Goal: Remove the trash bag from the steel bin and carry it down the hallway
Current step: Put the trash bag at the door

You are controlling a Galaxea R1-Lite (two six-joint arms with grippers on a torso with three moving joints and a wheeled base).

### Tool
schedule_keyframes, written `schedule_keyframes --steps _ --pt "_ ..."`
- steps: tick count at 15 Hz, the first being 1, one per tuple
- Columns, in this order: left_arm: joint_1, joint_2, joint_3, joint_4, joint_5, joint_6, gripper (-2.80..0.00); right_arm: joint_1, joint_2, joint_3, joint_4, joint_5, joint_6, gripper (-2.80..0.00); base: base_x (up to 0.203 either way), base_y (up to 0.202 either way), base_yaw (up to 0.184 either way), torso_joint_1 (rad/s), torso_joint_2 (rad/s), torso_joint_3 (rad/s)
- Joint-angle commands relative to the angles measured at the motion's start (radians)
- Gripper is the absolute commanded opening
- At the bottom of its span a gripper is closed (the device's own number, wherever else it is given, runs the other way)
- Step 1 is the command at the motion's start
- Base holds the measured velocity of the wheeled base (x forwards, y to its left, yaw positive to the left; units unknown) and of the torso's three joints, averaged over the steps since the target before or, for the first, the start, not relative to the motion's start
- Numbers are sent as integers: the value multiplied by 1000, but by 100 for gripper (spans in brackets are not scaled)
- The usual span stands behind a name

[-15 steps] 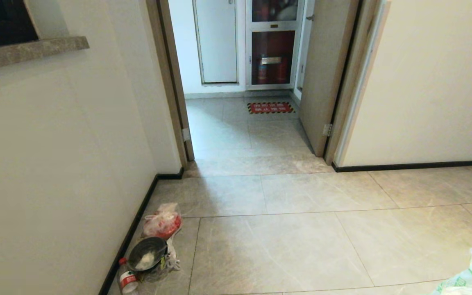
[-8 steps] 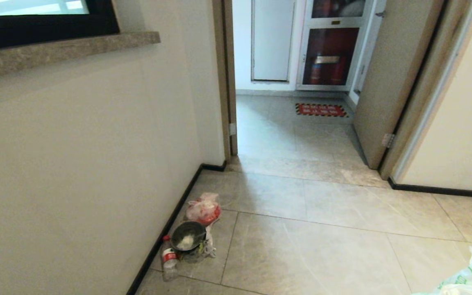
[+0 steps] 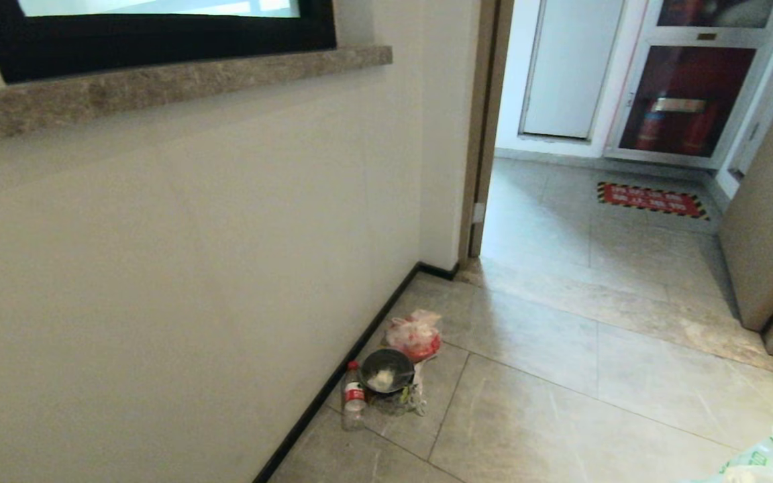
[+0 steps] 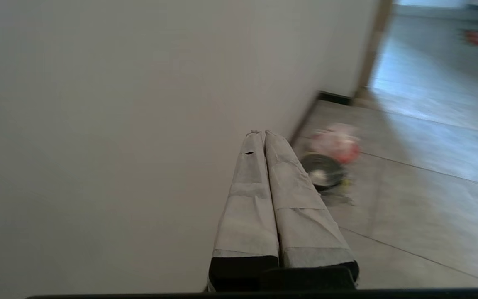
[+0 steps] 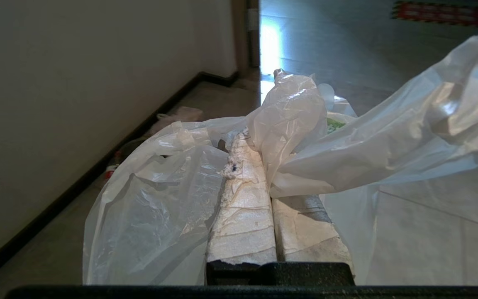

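Note:
The trash bag (image 3: 772, 456), thin translucent white plastic with green print, shows at the bottom right corner of the head view. In the right wrist view the trash bag (image 5: 347, 145) drapes over and around my right gripper (image 5: 259, 149), which is shut on the plastic and holds it above the hallway tiles (image 3: 561, 416). My left gripper (image 4: 262, 133) is shut with nothing in it, pointing at the white wall near the floor litter. The steel bin is out of view.
Litter lies by the left wall's baseboard: a pink-red bundle (image 3: 415, 333), a black bowl (image 3: 386, 371) and a plastic bottle (image 3: 353, 402). A stone window ledge (image 3: 172, 84) juts from that wall. Ahead is a doorway with an open door (image 3: 762, 235), a red floor marking (image 3: 651, 200) and a fire cabinet (image 3: 685, 100).
The whole picture has slid to the right, so the camera has turned toward the left wall. The bag stays in the same corner of the view and both arms have turned a little.

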State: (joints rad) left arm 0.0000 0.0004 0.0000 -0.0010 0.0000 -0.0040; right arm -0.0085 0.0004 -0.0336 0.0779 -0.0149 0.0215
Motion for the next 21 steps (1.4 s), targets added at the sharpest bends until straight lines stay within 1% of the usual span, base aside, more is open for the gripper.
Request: schedule_keyframes --steps 1,21 --pt "0 0 0 -1 0 -1 -280 -1 1 0 0 0 0 -280 3 -12 170 2 -2 0" --pt "0 0 0 -1 1 -4 -280 1 1 1 -1 0 0 -280 4 -16 169 2 3 2"
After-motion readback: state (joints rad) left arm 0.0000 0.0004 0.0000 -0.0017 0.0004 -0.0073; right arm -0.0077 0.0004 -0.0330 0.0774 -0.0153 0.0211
